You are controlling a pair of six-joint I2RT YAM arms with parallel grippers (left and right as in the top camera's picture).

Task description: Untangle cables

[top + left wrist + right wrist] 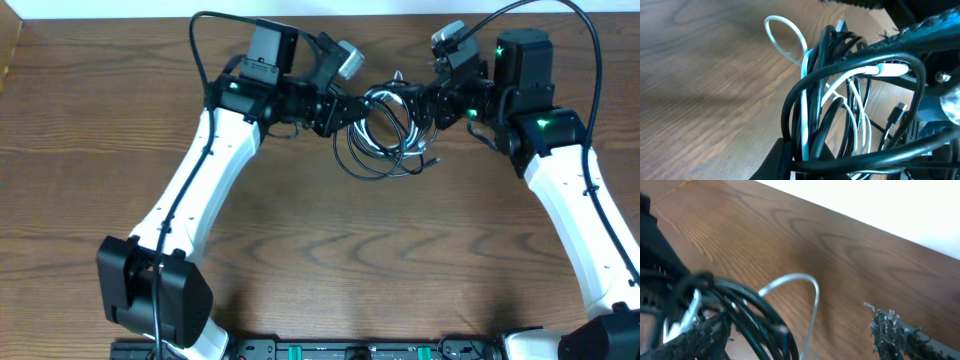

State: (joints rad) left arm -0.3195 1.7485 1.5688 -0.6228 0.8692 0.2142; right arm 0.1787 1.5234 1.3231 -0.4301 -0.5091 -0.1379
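The cables point(385, 132), several thin black cords and a white one, hang as a tangled coil between my two grippers at the back middle of the table. My left gripper point(352, 110) is shut on the coil's left side. In the left wrist view the black and white cables point(840, 105) rise out of the left gripper point(805, 162), pinched between its jaws. My right gripper point(421, 104) stands open at the coil's right side. In the right wrist view the black strands point(747, 315) lie against one of the fingers point(700, 337) of the right gripper point(795, 322), and a white loop point(810, 287) sticks up in the gap.
The wooden table point(330, 260) spreads in front of the coil. A small plug end point(434, 157) dangles at the coil's lower right. The table's back edge and a white wall point(900, 205) lie just behind the grippers. Both white arms point(190, 190) reach in from the front corners.
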